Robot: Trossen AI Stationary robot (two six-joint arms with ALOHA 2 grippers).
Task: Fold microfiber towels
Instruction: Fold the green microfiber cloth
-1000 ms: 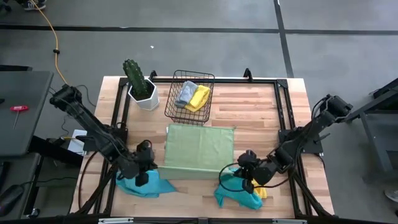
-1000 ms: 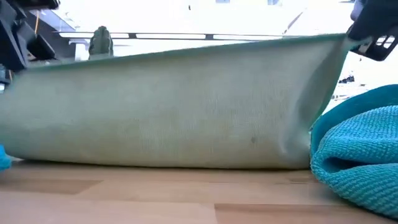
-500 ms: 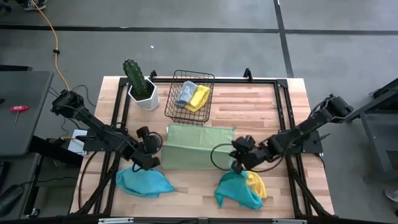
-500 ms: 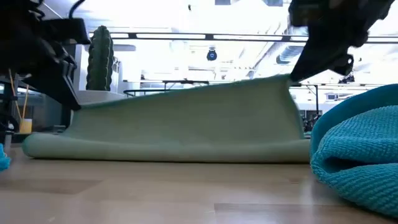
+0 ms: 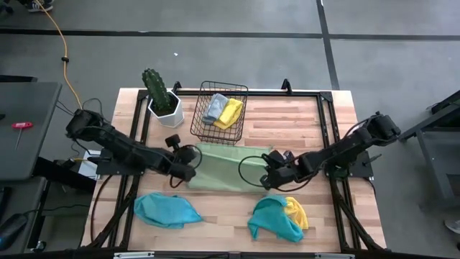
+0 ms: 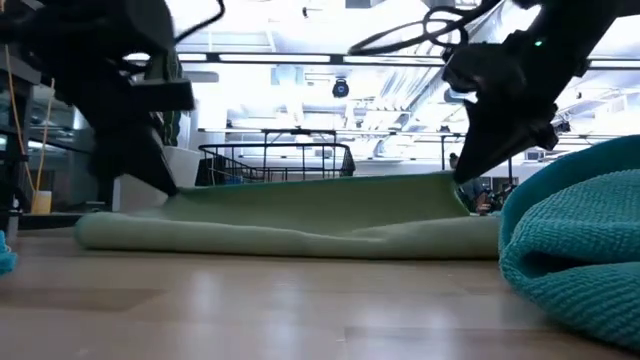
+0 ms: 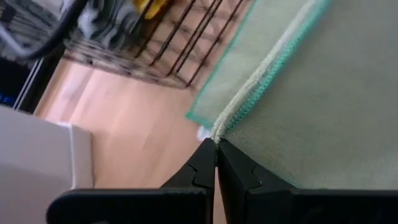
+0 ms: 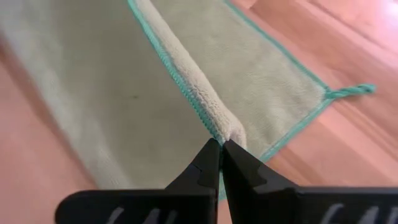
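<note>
Light fell evenly from above on the counter (image 5: 302, 115), with soft, faint shadows. At counter height the ceiling lights behind glared white, leaving both arms dark silhouettes, and the near teal towel (image 6: 575, 250) was sharp. The basket (image 7: 155, 43) looked smeared and out of focus.

The high view looks straight down on the whole tabletop (image 5: 302, 115) from well above. The low view sits at tabletop height, very near, facing level across the light green towel (image 6: 300, 225) into the room behind. Each wrist view looks closely past its own claw onto that towel's teal-stitched edge. All four views share the light green towel; the high, low and left wrist views share the wire basket (image 5: 219, 111).
</note>
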